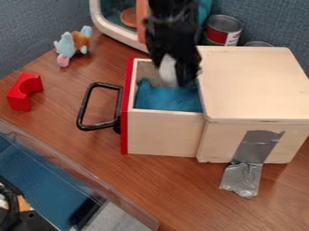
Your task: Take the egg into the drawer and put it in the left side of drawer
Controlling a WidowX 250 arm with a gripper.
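The black gripper (174,74) hangs down over the open drawer (164,131), toward its back part. Between its fingers is the white egg (168,70), partly covered by them, and the gripper is shut on it. The egg's lower end is just above or at a blue cloth (169,98) lying inside the drawer. Whether egg and cloth touch, I cannot tell. The drawer has a red front panel at its left and a black handle (86,107), and it sticks out leftward from the wooden box (256,85).
A red arch block (25,91) and a small plush toy (72,45) are on the table (72,149) at the left. Cans (222,30) stand behind the box. Silver tape (244,173) runs from the box's front to the table. A clear-walled bin (45,176) occupies the lower left.
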